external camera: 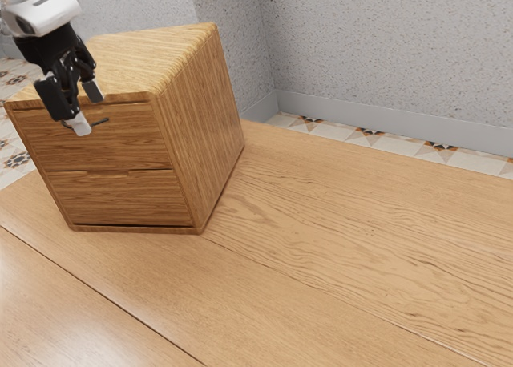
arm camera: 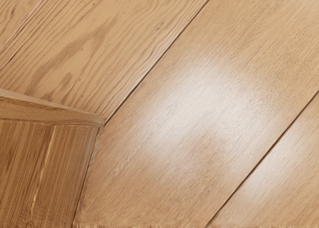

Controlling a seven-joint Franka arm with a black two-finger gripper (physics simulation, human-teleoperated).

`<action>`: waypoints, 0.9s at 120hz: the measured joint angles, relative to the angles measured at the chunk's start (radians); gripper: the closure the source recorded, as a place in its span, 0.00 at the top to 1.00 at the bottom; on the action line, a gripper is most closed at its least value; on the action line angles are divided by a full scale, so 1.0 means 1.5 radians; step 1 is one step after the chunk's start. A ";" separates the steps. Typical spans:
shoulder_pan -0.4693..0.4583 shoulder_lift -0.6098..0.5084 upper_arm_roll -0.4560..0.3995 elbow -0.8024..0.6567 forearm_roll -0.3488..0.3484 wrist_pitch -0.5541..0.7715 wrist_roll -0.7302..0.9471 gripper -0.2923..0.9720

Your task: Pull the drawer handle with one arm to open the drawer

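Gripper [external camera: 86, 109] open at the shut top drawer [external camera: 112, 147], one fingertip just beside its handle [external camera: 101, 122]; cabinet [external camera: 192, 118] stands at the table's [external camera: 337, 247] far corner.

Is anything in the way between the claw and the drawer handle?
Nothing that I can see. The claw is right beside the handle on the top drawer, with no object between them.

One cabinet [external camera: 152, 62], two drawers [external camera: 120, 147], one bar handle [external camera: 101, 123], one table [external camera: 337, 247].
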 joint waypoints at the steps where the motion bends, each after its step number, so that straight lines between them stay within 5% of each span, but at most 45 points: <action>1: 0.001 0.001 0.000 0.000 0.000 0.000 -0.001 0.77; 38: 0.037 -0.014 0.002 -0.014 -0.001 -0.011 -0.028 0.77; 59: -0.083 -0.108 -0.001 -0.154 0.090 0.014 -0.033 0.77; 81: -0.076 -0.158 0.002 -0.258 0.160 0.097 -0.009 0.77; 108: -0.056 -0.163 0.024 -0.289 0.179 0.189 0.017 0.77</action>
